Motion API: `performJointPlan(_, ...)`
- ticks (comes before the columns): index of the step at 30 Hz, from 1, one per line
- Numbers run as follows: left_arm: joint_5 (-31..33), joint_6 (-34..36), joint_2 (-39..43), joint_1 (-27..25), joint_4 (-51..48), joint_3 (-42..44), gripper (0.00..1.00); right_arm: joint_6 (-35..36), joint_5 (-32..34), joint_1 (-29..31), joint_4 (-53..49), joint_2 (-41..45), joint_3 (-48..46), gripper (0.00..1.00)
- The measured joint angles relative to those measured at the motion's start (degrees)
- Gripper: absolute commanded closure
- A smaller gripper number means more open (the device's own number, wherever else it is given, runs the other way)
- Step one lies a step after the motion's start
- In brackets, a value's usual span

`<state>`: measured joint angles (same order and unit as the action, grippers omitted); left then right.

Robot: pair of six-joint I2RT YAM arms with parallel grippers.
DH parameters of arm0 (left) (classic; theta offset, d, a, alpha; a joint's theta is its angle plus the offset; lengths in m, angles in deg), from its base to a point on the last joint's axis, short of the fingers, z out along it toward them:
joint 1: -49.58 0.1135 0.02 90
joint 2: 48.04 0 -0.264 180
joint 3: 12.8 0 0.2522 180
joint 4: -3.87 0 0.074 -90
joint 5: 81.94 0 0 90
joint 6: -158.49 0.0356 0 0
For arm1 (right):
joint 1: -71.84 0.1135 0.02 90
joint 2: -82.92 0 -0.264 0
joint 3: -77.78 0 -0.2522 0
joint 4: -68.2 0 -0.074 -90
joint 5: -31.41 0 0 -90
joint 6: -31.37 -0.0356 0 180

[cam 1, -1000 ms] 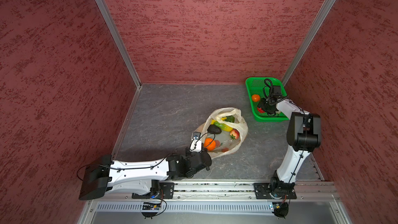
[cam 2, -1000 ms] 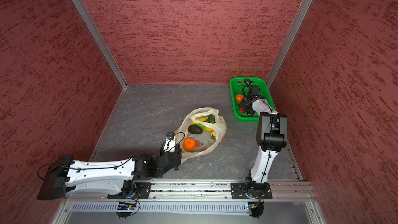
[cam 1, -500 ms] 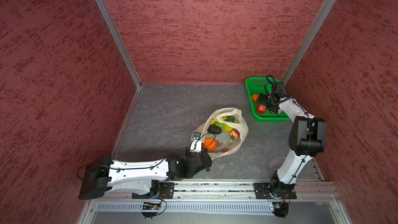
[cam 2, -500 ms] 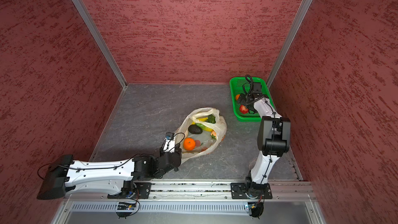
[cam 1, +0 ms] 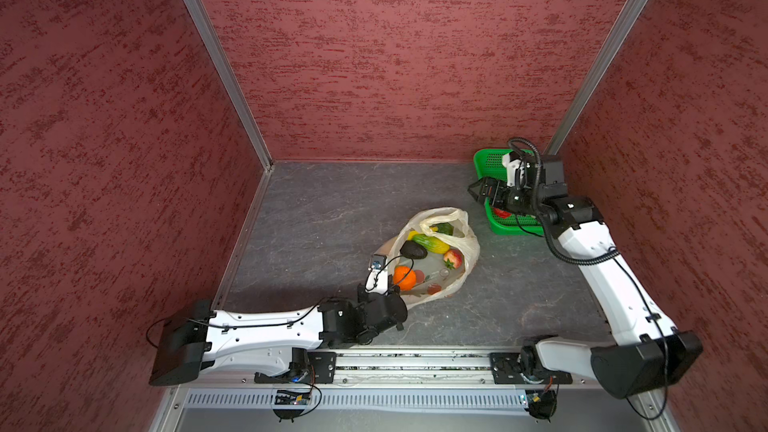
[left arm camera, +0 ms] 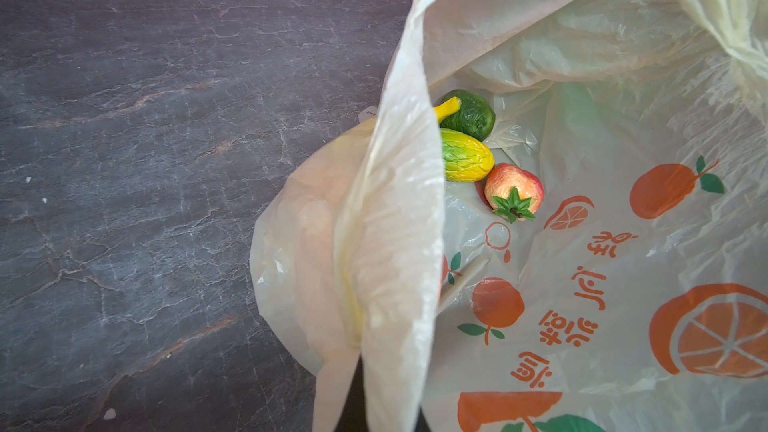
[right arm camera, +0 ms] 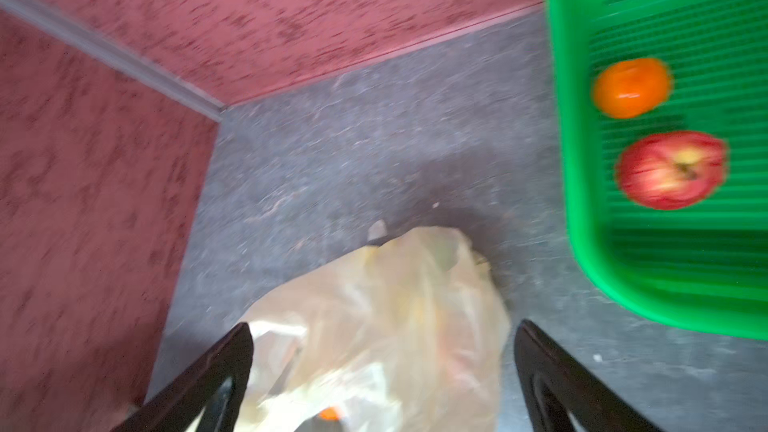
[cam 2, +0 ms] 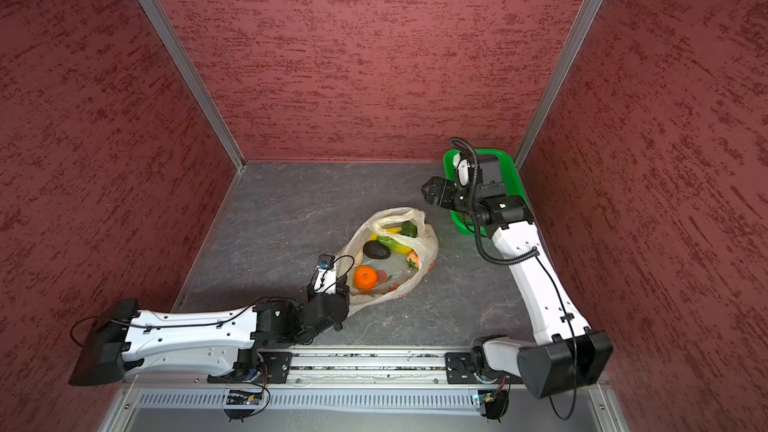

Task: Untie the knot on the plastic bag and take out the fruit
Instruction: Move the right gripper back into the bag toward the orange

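one plastic bag (cam 1: 467,257), long axis toward basket (cam 1: 484,160); left gripper (cam 1: 399,297) seemingly pinches it, right gripper (cam 1: 477,192) gapes

Cream plastic bag (left arm camera: 623,243) — orange-fruit print, green basket (right arm camera: 559,76), mottled red walls (cam 1: 374,56), grey floor (cam 1: 332,209)

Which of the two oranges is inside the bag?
The orange lying in the open plastic bag; the other orange sits in the green basket beside a red apple.
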<state>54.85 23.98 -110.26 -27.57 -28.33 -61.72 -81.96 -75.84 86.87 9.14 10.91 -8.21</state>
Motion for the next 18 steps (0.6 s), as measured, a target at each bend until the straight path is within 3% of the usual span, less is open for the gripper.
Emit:
performJointPlan(10,0.1,0.4,1.6,0.0,0.0,0.0,1.00,-10.5,0.4,22.2,-1.7,5.9,-0.4,0.04)
performJointPlan(18,0.1,0.3,1.9,0.0,0.0,0.1,1.00,-11.5,5.9,32.3,1.0,5.4,-8.1,0.11)
